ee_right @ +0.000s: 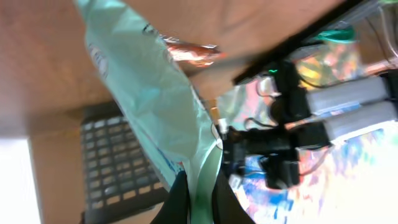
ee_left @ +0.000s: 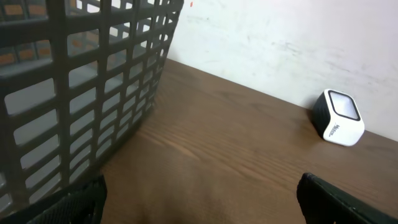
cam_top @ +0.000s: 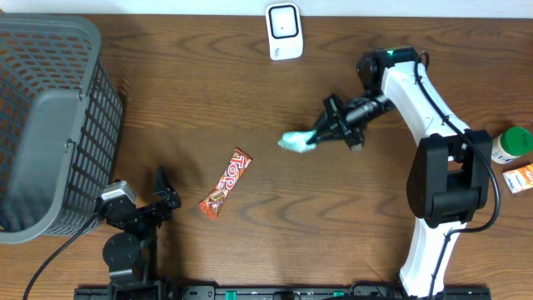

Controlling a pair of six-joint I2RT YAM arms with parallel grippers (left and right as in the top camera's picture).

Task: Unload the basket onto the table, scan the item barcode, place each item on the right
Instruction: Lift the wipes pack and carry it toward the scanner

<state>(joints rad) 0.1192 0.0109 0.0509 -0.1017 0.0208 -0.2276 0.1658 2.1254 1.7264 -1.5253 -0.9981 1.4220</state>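
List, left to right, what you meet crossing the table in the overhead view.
grey basket → left gripper, open → candy bar → white scanner → right gripper, shut on a pale green packet → green-capped bottle. The packet overlaps the scanner's span, so it is not ranked.

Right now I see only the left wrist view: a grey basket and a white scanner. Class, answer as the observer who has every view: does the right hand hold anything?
Observer: Yes, the right hand is shut on a pale green packet.
Operator: Anything else to scan?
Observer: A red-orange candy bar lies loose, nearer the left hand.
Operator: And on the far right?
Observer: A green-capped bottle and an orange box sit there.
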